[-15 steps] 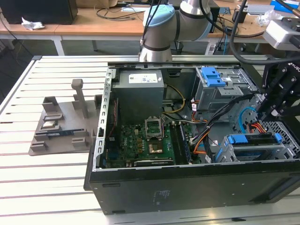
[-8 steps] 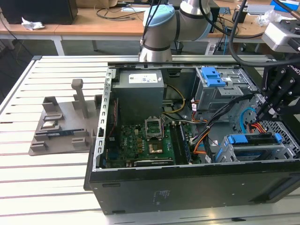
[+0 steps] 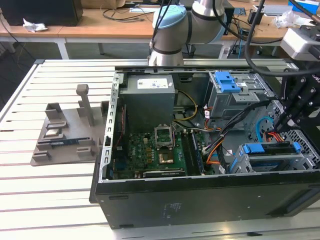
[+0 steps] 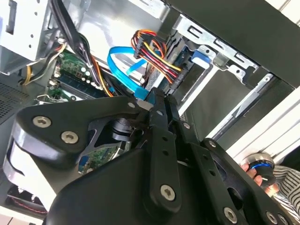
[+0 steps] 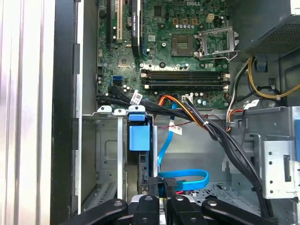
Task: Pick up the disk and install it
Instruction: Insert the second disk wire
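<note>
— Where is the disk (image 3: 270,151)?
— Seated in its blue frame in the metal cage (image 3: 300,162) of the open computer case (image 3: 200,200), just below the fingertips of the gripper (image 3: 280,122).
— And the fingers (image 4: 159,117)?
— Drawn narrow, pressed together, with nothing between them in the second wrist view.
— What lies around them?
— A blue cable (image 5: 187,178) loops just beside the tips; the circuit board (image 5: 178,51) lies well beyond.

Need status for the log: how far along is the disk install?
Done: the disk, in its blue frame, already sits in the drive cage at the exterior view's right, inside the open case. In hand: the pincer hangs right beside the disk in the first wrist view; whether it grips is unclear. Left: full seating, which cannot be judged here.
</note>
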`<state>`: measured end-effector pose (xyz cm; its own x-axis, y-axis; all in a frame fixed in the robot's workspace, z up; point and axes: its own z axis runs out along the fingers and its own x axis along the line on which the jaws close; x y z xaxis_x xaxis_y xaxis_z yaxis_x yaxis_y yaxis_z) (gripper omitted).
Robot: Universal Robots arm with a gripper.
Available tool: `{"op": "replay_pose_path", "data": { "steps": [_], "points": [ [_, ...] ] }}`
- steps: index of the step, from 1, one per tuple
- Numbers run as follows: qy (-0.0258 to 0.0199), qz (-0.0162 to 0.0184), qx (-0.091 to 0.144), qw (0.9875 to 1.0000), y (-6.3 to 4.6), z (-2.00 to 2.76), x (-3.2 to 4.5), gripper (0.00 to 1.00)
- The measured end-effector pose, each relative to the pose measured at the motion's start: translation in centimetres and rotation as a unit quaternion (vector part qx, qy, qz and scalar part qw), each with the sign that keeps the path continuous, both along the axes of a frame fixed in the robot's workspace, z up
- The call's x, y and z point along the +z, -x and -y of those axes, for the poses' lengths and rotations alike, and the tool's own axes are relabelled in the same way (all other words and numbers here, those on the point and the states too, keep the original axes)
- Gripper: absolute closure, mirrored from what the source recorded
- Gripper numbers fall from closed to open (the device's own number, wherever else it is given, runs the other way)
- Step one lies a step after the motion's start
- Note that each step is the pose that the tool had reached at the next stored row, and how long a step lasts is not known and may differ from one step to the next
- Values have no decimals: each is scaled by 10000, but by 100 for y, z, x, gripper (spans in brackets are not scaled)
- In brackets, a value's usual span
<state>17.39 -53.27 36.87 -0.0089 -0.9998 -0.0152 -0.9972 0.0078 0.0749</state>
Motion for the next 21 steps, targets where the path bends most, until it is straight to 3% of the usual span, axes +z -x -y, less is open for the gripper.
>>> {"op": "replay_pose_path", "data": {
  "steps": [6,10,21],
  "points": [
    [0,-4,73,10000,16,119,-129,84],
    [1,-3,253,9997,17,117,-157,84],
    [10,-3,269,9996,15,92,-211,84]
  ]
}}
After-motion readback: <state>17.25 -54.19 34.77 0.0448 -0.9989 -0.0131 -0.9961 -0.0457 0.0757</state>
